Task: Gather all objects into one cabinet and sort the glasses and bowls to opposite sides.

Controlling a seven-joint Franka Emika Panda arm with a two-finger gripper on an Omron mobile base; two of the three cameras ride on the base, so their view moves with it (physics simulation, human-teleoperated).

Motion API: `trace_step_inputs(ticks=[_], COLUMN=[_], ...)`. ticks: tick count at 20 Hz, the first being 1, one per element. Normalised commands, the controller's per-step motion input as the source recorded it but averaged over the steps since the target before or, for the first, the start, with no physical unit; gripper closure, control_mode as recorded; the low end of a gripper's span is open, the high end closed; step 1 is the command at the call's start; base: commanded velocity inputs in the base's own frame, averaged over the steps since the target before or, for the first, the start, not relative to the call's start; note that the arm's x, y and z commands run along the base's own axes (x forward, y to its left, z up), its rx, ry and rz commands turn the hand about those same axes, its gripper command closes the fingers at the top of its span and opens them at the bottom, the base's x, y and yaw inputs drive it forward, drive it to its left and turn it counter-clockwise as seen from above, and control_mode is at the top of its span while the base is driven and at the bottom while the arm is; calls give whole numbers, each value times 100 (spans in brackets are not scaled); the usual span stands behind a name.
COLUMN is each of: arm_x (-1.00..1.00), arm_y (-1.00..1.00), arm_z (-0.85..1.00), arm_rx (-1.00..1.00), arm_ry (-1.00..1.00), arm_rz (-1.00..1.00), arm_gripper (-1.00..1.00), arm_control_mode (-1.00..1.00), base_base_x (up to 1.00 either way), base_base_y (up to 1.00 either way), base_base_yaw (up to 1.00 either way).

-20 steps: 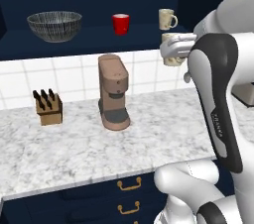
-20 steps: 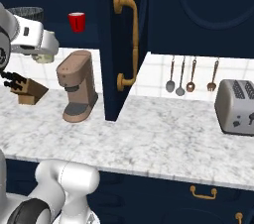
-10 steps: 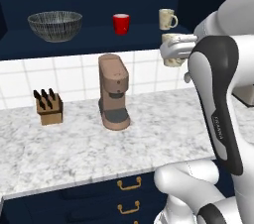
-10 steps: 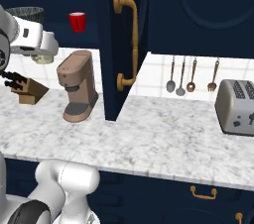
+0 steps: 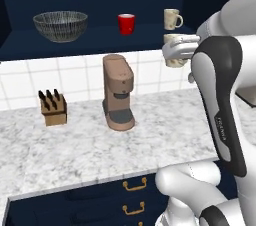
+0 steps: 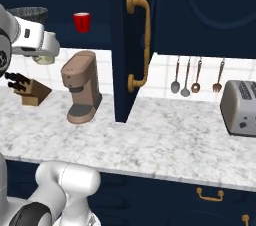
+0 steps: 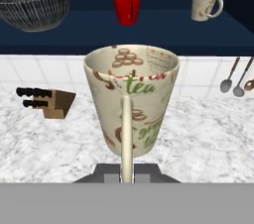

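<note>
On the open navy cabinet's shelf (image 5: 100,39) stand a wide grey striped bowl (image 5: 60,25) at the left, a red cup (image 5: 126,23) in the middle and a cream handled mug (image 5: 171,19) at the right. The bowl (image 7: 32,7), red cup (image 7: 127,7) and mug (image 7: 206,2) also appear in the hand view. My gripper (image 7: 126,173) is shut on a beige patterned cup (image 7: 131,94), held upright by its near side. The held cup (image 5: 174,56) hangs just below the shelf's right end, under the mug. From the right it shows as the beige cup (image 6: 44,60) under my hand.
A brown coffee machine (image 5: 118,92) and a knife block (image 5: 52,107) stand on the marble counter (image 5: 75,145). The open cabinet door (image 6: 125,70) with its curved brass handle (image 6: 140,45) juts out. Hanging utensils (image 6: 195,75) and a toaster (image 6: 240,107) lie beyond it.
</note>
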Motion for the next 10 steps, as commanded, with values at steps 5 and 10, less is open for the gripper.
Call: trace_step_inputs(ticks=[5,10], arm_x=[0,0], arm_y=[0,0], arm_z=[0,0], arm_rx=[0,0], arm_ry=[0,0], arm_rz=[0,0], arm_gripper=[100,100], arm_control_mode=[100,100], base_base_x=[41,88], base_base_y=[58,4], base_base_yaw=[-10,0])
